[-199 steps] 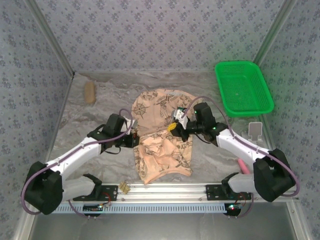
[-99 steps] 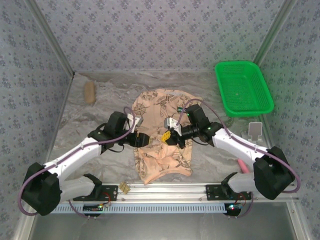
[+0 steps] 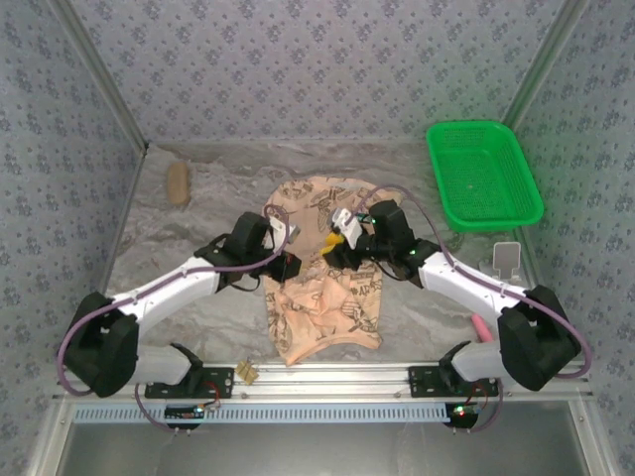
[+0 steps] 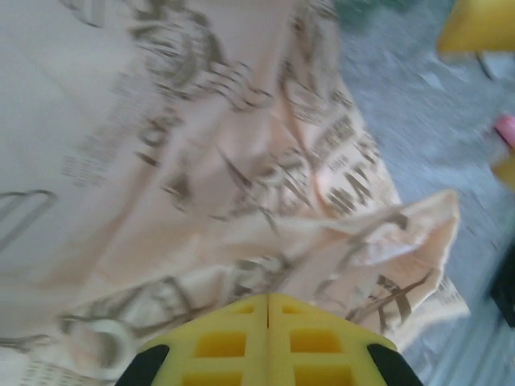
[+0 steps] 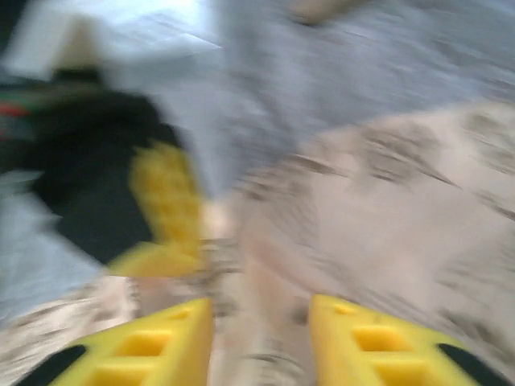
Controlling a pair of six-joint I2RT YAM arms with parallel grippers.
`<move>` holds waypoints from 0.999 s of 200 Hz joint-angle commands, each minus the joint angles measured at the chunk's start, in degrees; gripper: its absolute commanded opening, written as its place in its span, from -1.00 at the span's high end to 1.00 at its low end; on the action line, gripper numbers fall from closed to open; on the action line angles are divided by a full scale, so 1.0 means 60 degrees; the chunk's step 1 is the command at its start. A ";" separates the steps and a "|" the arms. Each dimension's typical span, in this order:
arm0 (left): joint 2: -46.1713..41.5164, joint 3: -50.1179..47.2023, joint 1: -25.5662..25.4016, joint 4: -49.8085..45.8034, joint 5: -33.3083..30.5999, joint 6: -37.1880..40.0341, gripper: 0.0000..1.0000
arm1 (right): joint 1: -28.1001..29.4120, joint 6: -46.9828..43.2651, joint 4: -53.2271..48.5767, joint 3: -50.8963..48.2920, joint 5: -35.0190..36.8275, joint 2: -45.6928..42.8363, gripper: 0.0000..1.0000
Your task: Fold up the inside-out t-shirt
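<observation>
The left gripper (image 4: 267, 304) is clenched, its yellow fingers pressed flat together over a creased fold of the inside-out t-shirt (image 3: 325, 307). Whether any cloth is nipped between them cannot be told. The right gripper (image 5: 259, 310) stands released, with a clear gap between its fingers and blurred printed cloth showing through it.

From above, the two grippers face each other closely over the middle of the shirt. The shirt lies bunched and partly doubled over near the centre of the table (image 3: 159, 228), and both wrists cover part of its cloth. Well apart from it are a green basket (image 3: 483, 174) at the far right and a tan oblong thing (image 3: 178, 183) at the far left. A pink thing (image 3: 479, 327) lies beside the right arm.

The heavily blurred right wrist view catches the left gripper's yellow finger and black body close by. The left wrist view shows a turned-up corner of cloth with a paler underside.
</observation>
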 commanded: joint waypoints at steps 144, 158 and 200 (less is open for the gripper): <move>0.5045 0.4191 -0.6065 -0.1335 -0.1209 0.7269 -0.30 | -0.5095 0.6312 -0.5432 -0.0327 0.1613 -0.1919 -0.16; 0.5592 0.4431 -0.6293 -0.1260 -0.1725 0.7377 -0.30 | -0.5284 0.6215 -0.5367 -0.0312 0.1444 -0.1949 -0.16; 0.6619 0.5271 -0.6476 -0.1497 -0.2288 0.7288 0.05 | -0.5688 0.6157 -0.5216 -0.0431 0.0867 -0.2005 -0.14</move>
